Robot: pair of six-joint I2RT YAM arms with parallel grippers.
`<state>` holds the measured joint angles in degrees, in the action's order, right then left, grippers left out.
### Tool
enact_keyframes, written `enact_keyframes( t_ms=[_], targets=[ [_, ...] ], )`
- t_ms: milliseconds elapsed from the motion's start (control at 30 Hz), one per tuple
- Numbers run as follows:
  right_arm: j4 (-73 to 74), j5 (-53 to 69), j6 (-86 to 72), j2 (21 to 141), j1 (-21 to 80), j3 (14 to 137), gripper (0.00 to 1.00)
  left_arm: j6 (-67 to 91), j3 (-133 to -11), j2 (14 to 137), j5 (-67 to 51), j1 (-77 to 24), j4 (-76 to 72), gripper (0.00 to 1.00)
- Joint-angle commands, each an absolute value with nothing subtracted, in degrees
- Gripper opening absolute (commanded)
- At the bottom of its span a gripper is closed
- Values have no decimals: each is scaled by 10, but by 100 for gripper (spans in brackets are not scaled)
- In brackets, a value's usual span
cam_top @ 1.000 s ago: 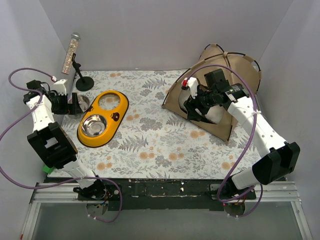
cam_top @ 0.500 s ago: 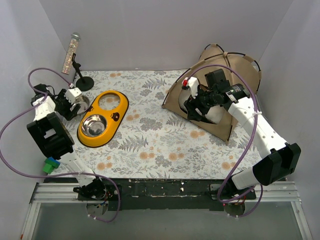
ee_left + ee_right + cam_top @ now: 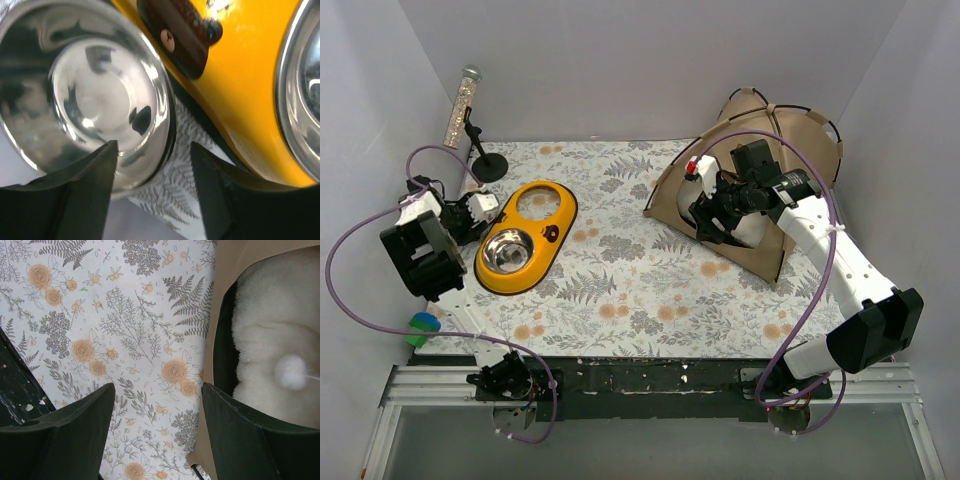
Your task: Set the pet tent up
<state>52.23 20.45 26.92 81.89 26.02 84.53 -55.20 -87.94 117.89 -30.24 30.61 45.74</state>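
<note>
Underneath everything, a white cloth printed with grey ferns and orange flowers [image 3: 640, 290]. On its left part, a yellow oval plastic bowl stand [image 3: 520, 224] with 2 round holes: 1 shiny steel bowl [image 3: 507, 252] seated in the near hole, cloth showing through the far one. Just beside the stand, a 2nd loose steel bowl [image 3: 90, 95], upright. Far left, a glitter-filled tube [image 3: 463, 100] tilted on a black round-based holder [image 3: 488, 167]. At right, a fluffy cream-white cushion [image 3: 265, 350].

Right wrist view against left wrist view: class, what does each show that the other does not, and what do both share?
Only right wrist: the tan pet tent, the fluffy cream cushion inside it, a white pom-pom. Only left wrist: a loose steel bowl, the yellow bowl stand, a second bowl seated in it. Both: the fern-printed table cover; the right fingers stand apart, holding nothing, the left fingers apart astride the loose bowl's rim.
</note>
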Motion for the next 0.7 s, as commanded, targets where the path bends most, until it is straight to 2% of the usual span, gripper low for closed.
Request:
enact_keyframes(
  t_ms=[0, 100, 233, 400, 467, 667],
  targets=[
    [528, 204, 265, 806, 263, 845, 78, -520, -915, 1200, -300, 278, 439, 50],
    [532, 202, 268, 806, 263, 846, 77, -473, -944, 1200, -320, 273, 439, 29],
    [528, 203, 269, 804, 263, 842, 77, -484, -1014, 1191, -350, 275, 533, 1],
    [521, 206, 263, 801, 263, 843, 77, -445, -1161, 1175, -432, 268, 656, 0],
    [518, 207, 260, 800, 263, 840, 77, -437, -1171, 1169, -431, 242, 686, 0],
    [518, 212, 257, 798, 263, 836, 77, -296, -1016, 1099, -405, 146, 534, 0]
  ],
)
